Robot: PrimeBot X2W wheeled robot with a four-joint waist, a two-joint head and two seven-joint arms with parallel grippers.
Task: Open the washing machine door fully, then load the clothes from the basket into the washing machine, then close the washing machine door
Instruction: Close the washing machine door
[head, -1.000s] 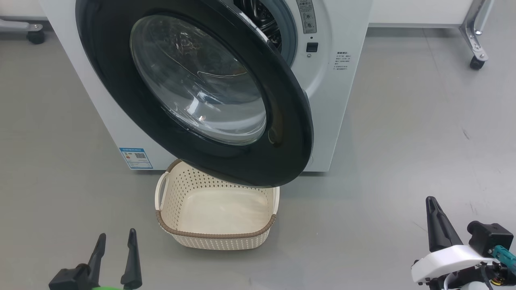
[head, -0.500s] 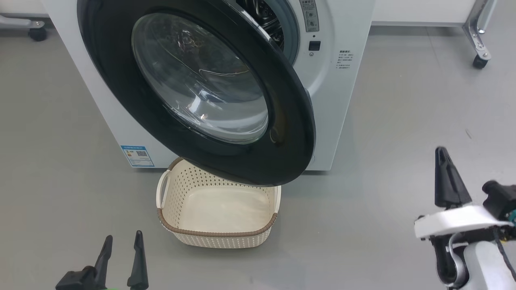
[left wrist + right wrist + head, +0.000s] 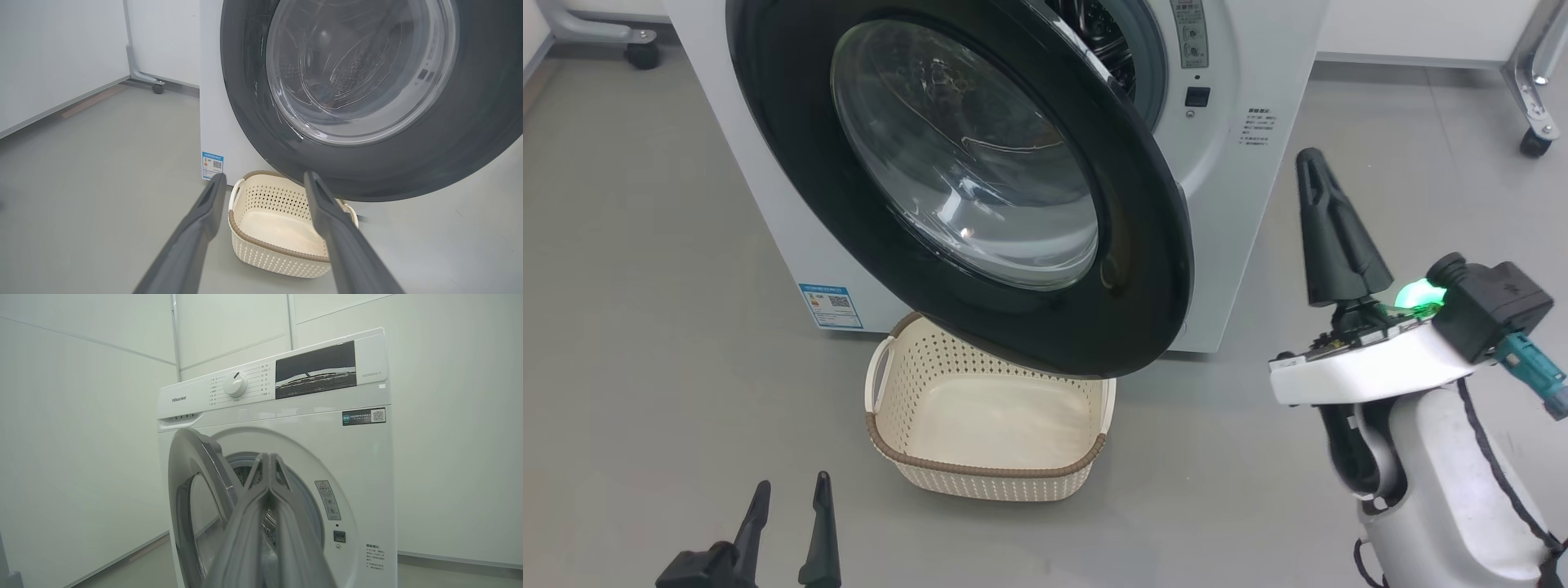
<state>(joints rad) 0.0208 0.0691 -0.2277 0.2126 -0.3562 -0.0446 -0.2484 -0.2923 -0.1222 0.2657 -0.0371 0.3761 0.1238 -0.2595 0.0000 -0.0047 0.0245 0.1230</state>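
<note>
Door: the washing machine door stands partly open, hinged at the head view's left, with its free edge swung out from the front.
Machine: the washing machine is a white box on the grey floor. Its steel drum shows in the gap past the door's free edge.
Basket: the basket sits on the floor just in front of the machine. Its back part lies under the door's lower edge, and its cream bottom is bare.
Sticker: a blue sticker is low on the machine's front, left of the basket.
Right gripper: the right gripper is raised to the right of the door and apart from it. Its fingers are pressed together on nothing and point at the machine's front.
Left gripper: the left gripper is low at the lower left, short of the basket. Its fingers are spread and hold nothing.
Dial: in the right wrist view a white dial sits on the top panel.
</note>
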